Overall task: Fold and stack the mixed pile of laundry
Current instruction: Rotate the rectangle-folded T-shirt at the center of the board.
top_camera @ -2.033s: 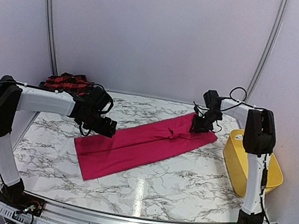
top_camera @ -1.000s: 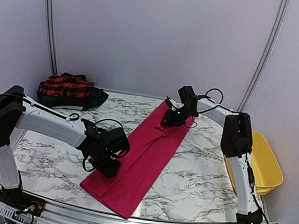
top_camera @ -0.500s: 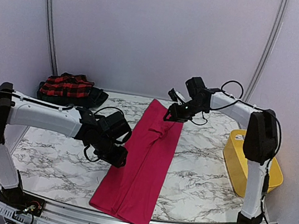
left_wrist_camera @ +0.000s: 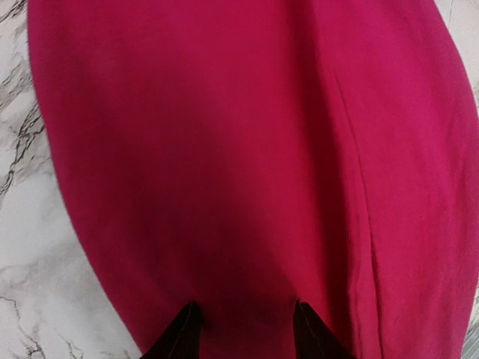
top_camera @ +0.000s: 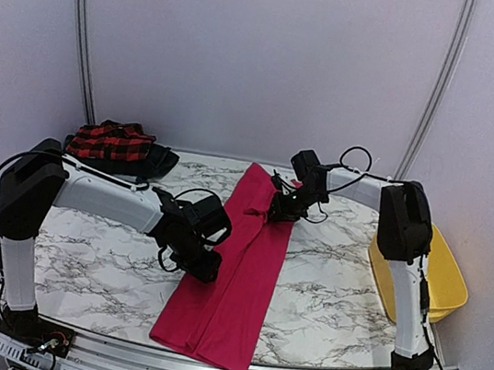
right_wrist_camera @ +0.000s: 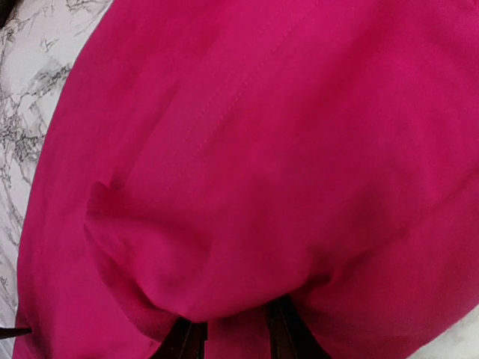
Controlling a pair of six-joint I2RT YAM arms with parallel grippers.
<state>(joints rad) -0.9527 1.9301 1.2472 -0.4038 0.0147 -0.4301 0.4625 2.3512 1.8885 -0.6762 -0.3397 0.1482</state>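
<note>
Change: over the last two seconds the pink garment [top_camera: 236,286] has swung from lying slantwise across the table [top_camera: 335,282] to running near-to-far down the middle. Its near end now reaches the near edge and its far end sits at far centre. In the last half second it hardly moved, so I judge the swing done.

Left pincer [top_camera: 204,265]: on the garment's left edge, about mid-length. In the wrist view its fingers [left_wrist_camera: 183,338] are partly spread, tips down on flat cloth. Cannot tell whether any cloth is pinched.

Right pincer [top_camera: 278,208]: on the far part of the garment, about mid-width. In the wrist view the gap is narrow and a bunched ridge of cloth rises between the fingers, which reads as a grip on the garment.

Rest of pile: checked garment [top_camera: 110,139] on the plain black garment [top_camera: 155,162], far left corner. Yellow tub [top_camera: 443,270] at right.

Meaning: the strip is now squared up, probably for a far-to-near fold. The strip is not stacked yet.
</note>
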